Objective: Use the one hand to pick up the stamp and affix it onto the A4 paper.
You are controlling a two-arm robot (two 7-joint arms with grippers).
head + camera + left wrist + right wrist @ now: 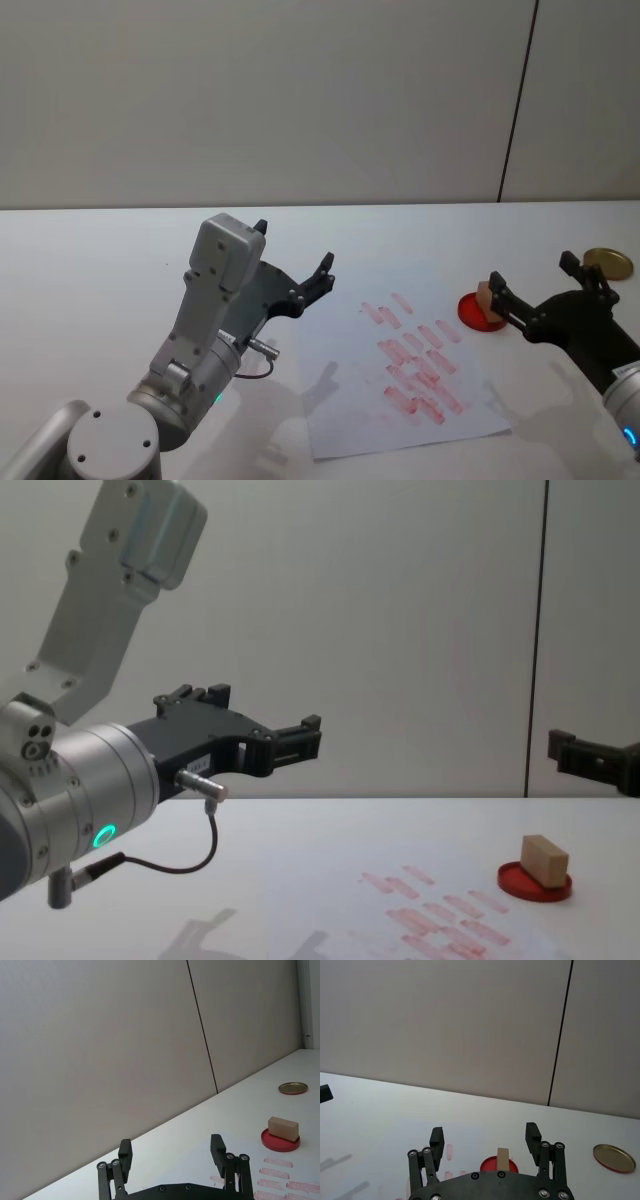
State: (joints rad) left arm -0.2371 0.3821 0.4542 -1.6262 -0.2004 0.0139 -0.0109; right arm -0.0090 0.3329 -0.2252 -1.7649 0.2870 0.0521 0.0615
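Right gripper, the hand at work, was seen in the head view with its fingers spread apart and nothing held between them, held raised over the right side of the white table; its fingertips were well above the stamp. The stamp was stood on the red ink pad, which lay just off the right edge of the A4 paper, a sheet marked with rows of red-pink imprints. A gold round lid lay farther to the right. The left gripper was held raised over the table to the left of the paper, its fingers likewise parted and empty. In the left wrist view, the left gripper was shown wide open, with the stamp on the ink pad well beyond it and the lid farther still. In the right wrist view, the stamp was seen between the parted fingers of the right gripper but beyond their tips, untouched, with the lid off to one side. In the chest view, the stamp was shown tilted on the ink pad, with the right gripper above it, entering from the right edge.
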